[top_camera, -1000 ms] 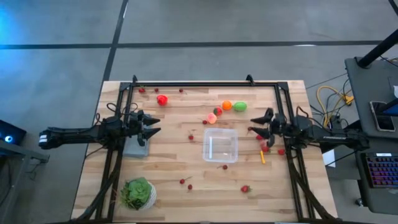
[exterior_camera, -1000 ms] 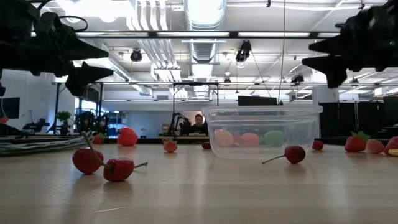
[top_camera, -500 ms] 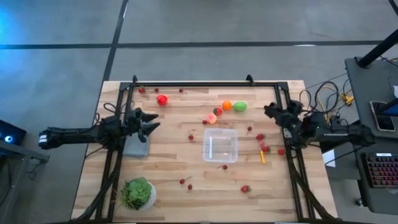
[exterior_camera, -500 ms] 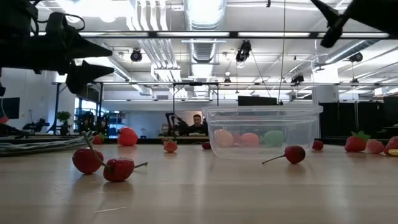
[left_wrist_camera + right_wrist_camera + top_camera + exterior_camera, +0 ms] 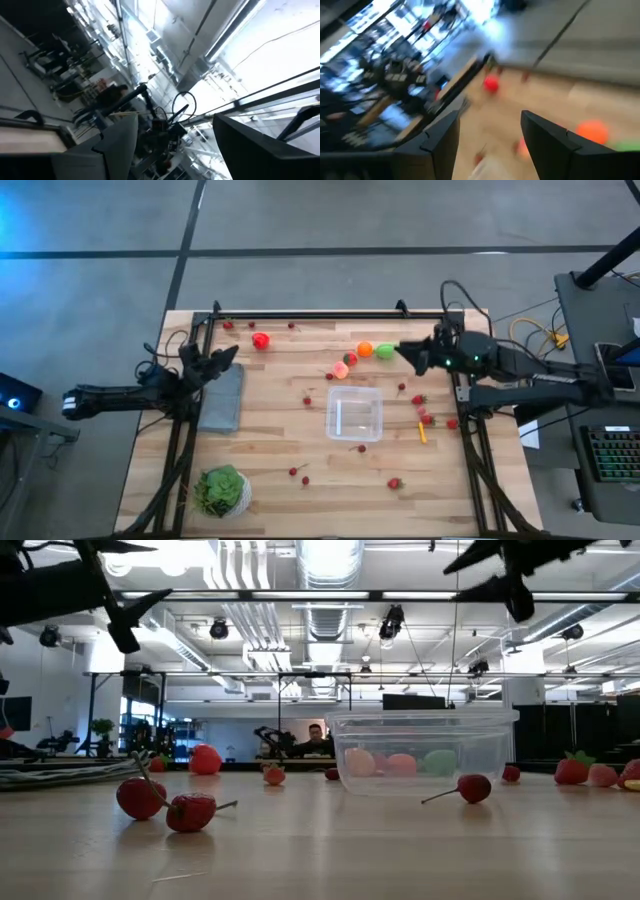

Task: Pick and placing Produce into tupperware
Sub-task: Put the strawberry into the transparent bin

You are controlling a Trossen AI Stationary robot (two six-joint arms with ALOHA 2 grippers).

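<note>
High view shows the tupperware (image 5: pixel 354 413) just right of the frame's centre on the wooden table (image 5: pixel 280 450): a clear, see-through box, roughly square with rounded corners, nothing visible inside it from above. In the low view the same box (image 5: pixel 422 752) stands right of centre, its pale walls letting the peach-pink and green lumps behind it show through. The Produce lies scattered around it. Above the box in the high view sit a peach-pink piece (image 5: pixel 341 369), an orange piece (image 5: pixel 365 349) and a bright green piece (image 5: pixel 385 351) close together; a red piece (image 5: pixel 260 340) lies farther toward the upper left. Tiny red berries (image 5: pixel 424 416) cluster to the right of the box, beside a small orange stick (image 5: pixel 422 434), and others (image 5: pixel 298 473) dot the lower middle. In the low view two stemmed berries (image 5: pixel 165 805) touch each other at lower left. The right gripper (image 5: pixel 407 353) hangs in the air just right of the green piece, fingers parted with a clear gap and holding nothing. The left gripper (image 5: pixel 222 356) is raised at the left of the frame, above the upper end of a flat grey slab (image 5: pixel 222 398), fingers likewise apart and empty. A leafy green head in a white bowl (image 5: pixel 221 491) sits at lower left.
</note>
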